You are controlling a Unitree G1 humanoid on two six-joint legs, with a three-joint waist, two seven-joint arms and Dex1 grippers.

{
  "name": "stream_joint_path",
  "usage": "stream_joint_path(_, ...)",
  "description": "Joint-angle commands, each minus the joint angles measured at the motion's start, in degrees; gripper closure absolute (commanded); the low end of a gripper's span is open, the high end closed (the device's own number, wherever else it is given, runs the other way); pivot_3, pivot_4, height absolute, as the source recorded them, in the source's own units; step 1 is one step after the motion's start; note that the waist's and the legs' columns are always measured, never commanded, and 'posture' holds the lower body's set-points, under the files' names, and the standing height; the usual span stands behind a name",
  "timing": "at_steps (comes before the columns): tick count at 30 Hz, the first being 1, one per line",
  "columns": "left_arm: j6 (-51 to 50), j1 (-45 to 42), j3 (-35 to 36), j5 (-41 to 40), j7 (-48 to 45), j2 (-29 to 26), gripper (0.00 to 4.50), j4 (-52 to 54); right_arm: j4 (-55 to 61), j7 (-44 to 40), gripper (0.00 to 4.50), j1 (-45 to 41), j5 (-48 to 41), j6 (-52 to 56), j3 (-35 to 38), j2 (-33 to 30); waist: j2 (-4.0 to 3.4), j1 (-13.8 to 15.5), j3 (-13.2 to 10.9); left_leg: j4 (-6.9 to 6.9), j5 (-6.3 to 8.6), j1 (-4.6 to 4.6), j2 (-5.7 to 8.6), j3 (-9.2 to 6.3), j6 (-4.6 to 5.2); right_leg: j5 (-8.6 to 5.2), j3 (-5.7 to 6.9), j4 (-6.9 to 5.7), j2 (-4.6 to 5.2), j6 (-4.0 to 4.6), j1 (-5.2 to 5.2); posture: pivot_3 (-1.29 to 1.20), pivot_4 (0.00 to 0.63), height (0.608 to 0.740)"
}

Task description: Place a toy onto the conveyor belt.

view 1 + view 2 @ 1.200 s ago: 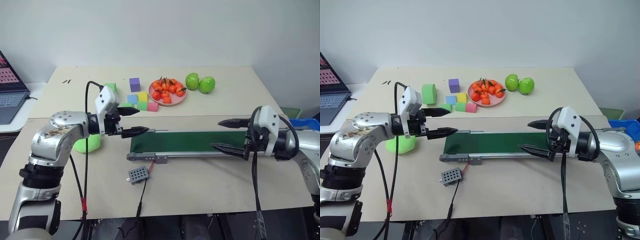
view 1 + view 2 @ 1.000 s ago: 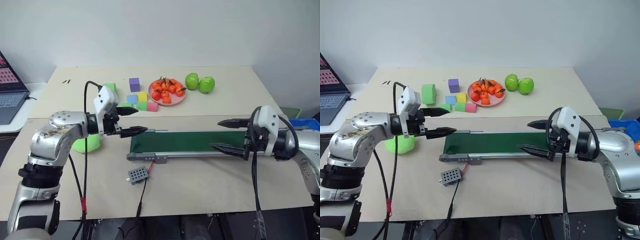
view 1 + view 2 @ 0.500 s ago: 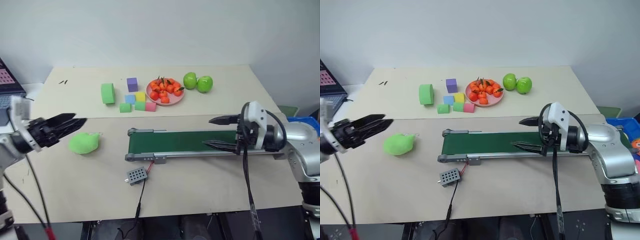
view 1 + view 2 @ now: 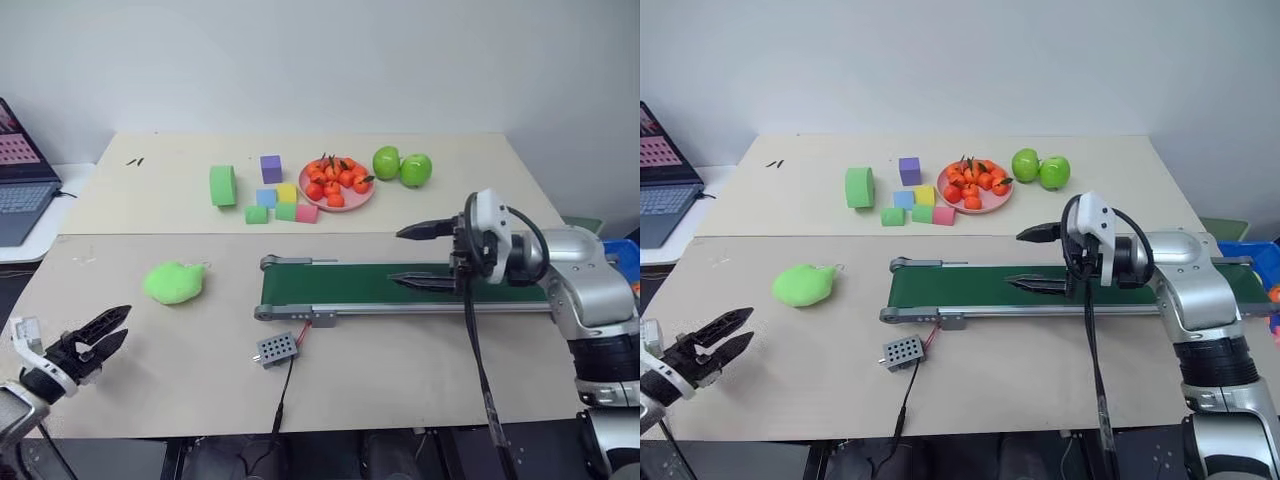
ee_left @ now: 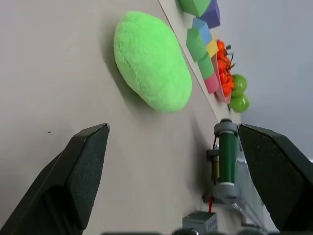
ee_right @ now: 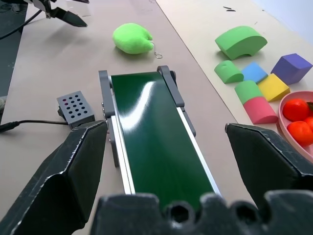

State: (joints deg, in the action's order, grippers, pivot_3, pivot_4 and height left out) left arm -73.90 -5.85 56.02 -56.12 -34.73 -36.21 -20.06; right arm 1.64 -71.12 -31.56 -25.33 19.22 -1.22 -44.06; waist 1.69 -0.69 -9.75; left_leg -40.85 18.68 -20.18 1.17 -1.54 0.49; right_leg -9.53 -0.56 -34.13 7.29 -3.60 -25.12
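Observation:
The toy, a lime-green plush blob, lies on the table left of the conveyor belt's left end roller, touching neither gripper. My left gripper is low near the table's front left edge, open and empty, pointing toward the toy from a short way off. In the left wrist view the toy lies beyond the spread fingers. My right gripper hovers open over the middle of the dark green belt, pointing along it toward the left. The right wrist view looks down the belt to the toy.
A pink plate of oranges, two green apples, a green foam cylinder and coloured blocks sit at the back. A small grey box with a cable lies in front of the belt. A laptop stands far left.
My left arm has swung away from the belt's left end, leftward and down to the table's front left, with the wrist rolled, uncovering the toy. The right gripper has shifted slightly left along the belt.

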Motion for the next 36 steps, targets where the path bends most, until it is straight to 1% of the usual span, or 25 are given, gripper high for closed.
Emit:
stream_joint_path(1, 0.52, -3.15, 3.61, -3.37, 4.51, 1.35, 0.03, -2.03, 0.99, -0.40, 0.00, -1.70, -0.14, -0.94, 1.33, -0.63, 0.01, -0.08, 0.00, 0.01, 0.00, 0.00, 0.00, 0.00, -0.01, 0.00, 0.00, 0.00, 0.00, 0.00, 0.00, 0.00, 0.150, 0.738)
stream_joint_path(2, 0.80, -3.57, 3.78, -3.60, 5.28, 1.68, 0.03, -2.43, 1.16, -0.42, 0.00, -1.62, -0.18, -0.86, 1.42, -0.73, 0.01, -0.12, 0.01, 0.01, -0.01, 0.00, 0.00, 0.00, -0.03, 0.00, 0.00, 0.00, 0.00, 0.00, 0.00, 0.00, 0.150, 0.738)
stream_joint_path(4, 3.58, -4.04, 1.97, -2.57, 5.24, 2.56, 0.03, -2.21, 1.40, -0.43, 0.00, -1.60, -0.22, -0.69, 1.61, -1.00, 0.01, -0.25, 0.01, 0.02, -0.05, 0.01, 0.00, -0.01, -0.09, 0.01, -0.03, 0.00, 0.00, 0.01, -0.02, 0.00, 0.150, 0.738)
stream_joint_path(9, 6.73, -7.71, -0.08, -2.20, 8.74, 4.54, 0.03, -5.58, 2.48, 0.07, 0.00, -1.23, -0.37, 0.02, 2.33, -1.94, 0.02, -0.18, 0.02, 0.03, -0.06, 0.00, 0.00, 0.04, -0.13, 0.02, -0.02, 0.00, 0.00, 0.02, -0.02, 0.00, 0.150, 0.738)
stream_joint_path(21, 9.14, -14.39, -1.49, -2.53, 18.60, 8.06, 0.03, -13.26, 5.01, 1.31, 0.00, 0.70, -1.21, 1.61, 3.76, -4.16, 0.03, -0.01, 0.03, 0.03, -0.05, 0.00, 0.02, 0.03, -0.11, 0.03, -0.03, 0.00, 0.01, 0.02, -0.01, 0.00, 0.150, 0.738)
stream_joint_path(26, 8.84, -15.11, -1.94, -3.64, 20.56, 9.71, 0.03, -11.90, 5.65, 1.50, 0.00, 1.06, -1.26, 1.98, 3.92, -4.53, 0.00, -0.03, 0.06, 0.03, -0.06, 0.01, 0.03, 0.03, -0.12, 0.03, -0.03, 0.00, 0.02, 0.02, 0.00, 0.00, 0.150, 0.738)
stream_joint_path(28, 7.98, -14.92, -2.22, -4.43, 21.34, 10.47, 0.56, -10.06, 5.92, 1.56, 0.00, 1.18, -1.26, 2.09, 3.99, -4.66, -0.01, 0.02, 0.06, 0.03, -0.06, 0.01, 0.04, 0.03, -0.12, 0.03, -0.03, 0.00, 0.03, 0.02, 0.00, 0.00, 0.150, 0.738)
stream_joint_path(29, 7.21, -14.83, -2.32, -5.16, 21.75, 10.98, 0.75, -8.91, 5.97, 1.56, 0.00, 1.17, -1.24, 2.14, 4.01, -4.71, -0.01, 0.03, 0.06, 0.03, -0.05, 0.01, 0.04, 0.04, -0.11, 0.03, -0.03, 0.00, 0.03, 0.02, 0.00, 0.00, 0.150, 0.738)
stream_joint_path(32, 6.15, -14.71, -1.92, -7.25, 23.92, 12.48, 1.91, -6.10, 6.17, 1.55, 0.00, 1.22, -1.22, 2.32, 4.10, -4.83, 0.01, -0.02, 0.07, 0.02, -0.06, -0.02, 0.04, -0.01, -0.13, 0.04, -0.03, 0.00, 0.04, 0.01, 0.00, 0.00, 0.150, 0.738)
stream_joint_path(33, 6.08, -14.76, -1.67, -7.87, 24.74, 12.88, 2.16, -5.49, 6.21, 1.54, 0.00, 1.22, -1.18, 2.35, 4.11, -4.87, 0.01, -0.04, 0.07, 0.03, -0.07, -0.02, 0.04, -0.02, -0.14, 0.04, -0.02, -0.01, 0.04, 0.01, -0.01, 0.00, 0.150, 0.738)
stream_joint_path(34, 6.06, -14.83, -1.49, -8.27, 25.45, 13.19, 2.70, -5.00, 6.22, 1.53, 0.00, 1.17, -1.13, 2.38, 4.08, -4.89, 0.01, -0.05, 0.07, 0.04, -0.07, -0.03, 0.04, -0.03, -0.15, 0.04, -0.02, -0.01, 0.04, 0.01, -0.01, 0.00, 0.150, 0.738)
stream_joint_path(36, 6.23, -14.89, -1.41, -9.06, 26.62, 13.63, 3.41, -4.37, 6.26, 1.51, 0.00, 1.15, -1.11, 2.43, 4.09, -4.95, 0.01, -0.21, 0.07, 0.04, -0.07, -0.02, 0.03, -0.05, -0.15, 0.04, -0.04, 0.00, 0.04, 0.01, -0.02, 0.00, 0.150, 0.738)
